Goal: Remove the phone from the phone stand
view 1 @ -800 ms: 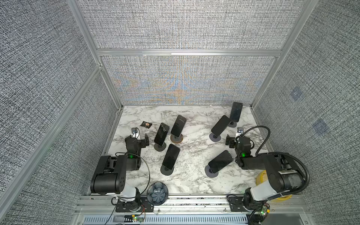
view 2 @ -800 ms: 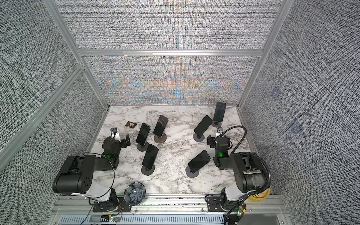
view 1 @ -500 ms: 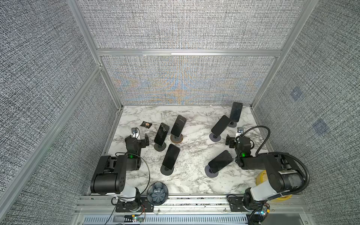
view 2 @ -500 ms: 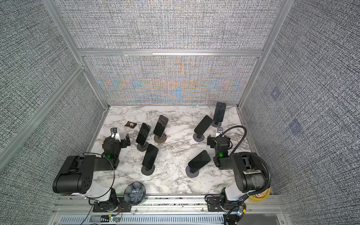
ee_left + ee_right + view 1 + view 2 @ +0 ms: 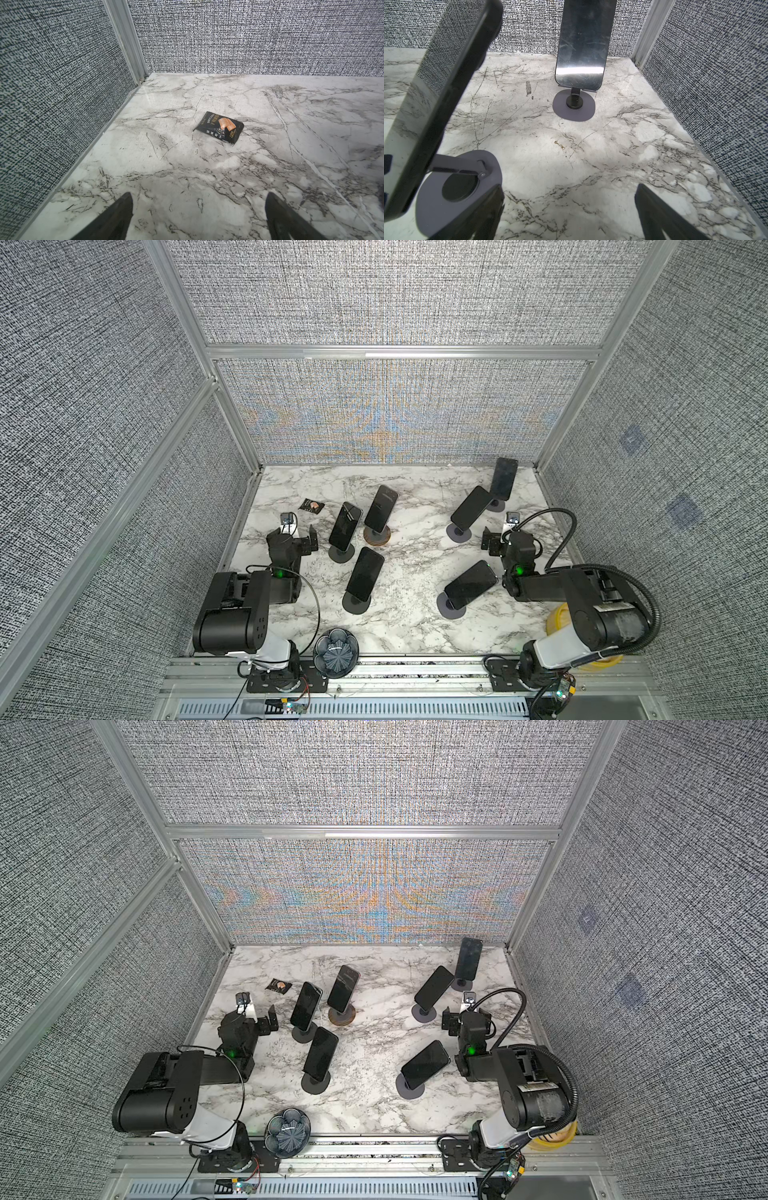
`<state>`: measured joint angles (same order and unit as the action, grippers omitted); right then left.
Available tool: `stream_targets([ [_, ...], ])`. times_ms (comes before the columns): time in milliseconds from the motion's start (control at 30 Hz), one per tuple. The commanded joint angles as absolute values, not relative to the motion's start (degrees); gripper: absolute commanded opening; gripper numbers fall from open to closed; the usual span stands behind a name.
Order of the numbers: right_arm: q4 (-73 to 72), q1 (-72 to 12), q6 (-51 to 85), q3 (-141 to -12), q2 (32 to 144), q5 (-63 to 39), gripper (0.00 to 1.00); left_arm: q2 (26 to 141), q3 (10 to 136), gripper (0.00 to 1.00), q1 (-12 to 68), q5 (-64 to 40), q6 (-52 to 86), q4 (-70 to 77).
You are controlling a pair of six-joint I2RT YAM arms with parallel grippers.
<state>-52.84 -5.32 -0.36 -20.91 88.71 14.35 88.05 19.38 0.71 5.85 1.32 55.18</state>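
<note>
On the marble desk (image 5: 415, 564), six dark phones each lean back on a round-based stand, three toward the left arm and three toward the right. None is off its stand. Each phone is tilted with its lower edge on a small lip (plain under the corner phone (image 5: 581, 45) on the corner stand (image 5: 574, 108) in the right wrist view). So it probably comes free by lifting up along the slope, not by pulling sideways.

The right fingers (image 5: 658, 214) are spread wide and empty, likely set to span a phone's width. They sit low, just beside the base of the nearest stand (image 5: 452, 187). The near phone (image 5: 436, 83) on it tilts up past them on the side toward the desk's middle. The corner phone stands ahead of them, well apart, and a third phone (image 5: 471, 584) lies nearer the arm's base.

The left fingers (image 5: 116, 216) are likewise released and hold nothing. They point at a black snack packet (image 5: 218, 128) near the far left corner, with no phone between them. The closest left phone (image 5: 345, 526) is off to their right.

The task does not say which phone is meant, but the near phone looks readiest.
</note>
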Motion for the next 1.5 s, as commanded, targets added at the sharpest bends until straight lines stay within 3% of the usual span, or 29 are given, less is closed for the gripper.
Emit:
stream_targets([
  [0,-53.02,-5.42,-0.35,-21.08,88.74,14.78,0.99,87.89,19.53,0.99,0.65,5.54,1.23,55.72],
  [467,-54.79,-5.49,-1.69,-19.98,88.39,11.72,0.99,87.87,19.46,0.99,0.62,5.53,1.23,55.77],
  [633,-57.96,-5.35,-0.29,-15.62,82.92,14.37,0.99,87.94,19.51,0.99,0.64,5.56,1.23,55.72],
  [867,-37.90,-5.15,4.66,-17.72,68.47,20.88,0.99,87.78,19.30,0.99,0.58,5.75,1.24,56.04],
  [1000,-23.20,-5.12,12.17,-22.97,61.18,23.78,0.99,81.54,17.15,0.99,0.79,12.94,3.49,55.19],
  [1200,5.22,-3.19,30.68,-34.72,53.95,26.84,0.99,62.45,24.29,0.99,0.70,16.02,7.91,24.11],
  [1333,11.89,-0.99,32.30,-41.93,55.01,15.05,0.99,54.99,33.35,0.99,0.71,22.87,27.84,-2.39],
  [1467,25.56,-1.29,39.58,-51.35,58.70,14.83,0.99,47.83,30.57,0.99,0.70,14.14,27.72,-4.10],
])
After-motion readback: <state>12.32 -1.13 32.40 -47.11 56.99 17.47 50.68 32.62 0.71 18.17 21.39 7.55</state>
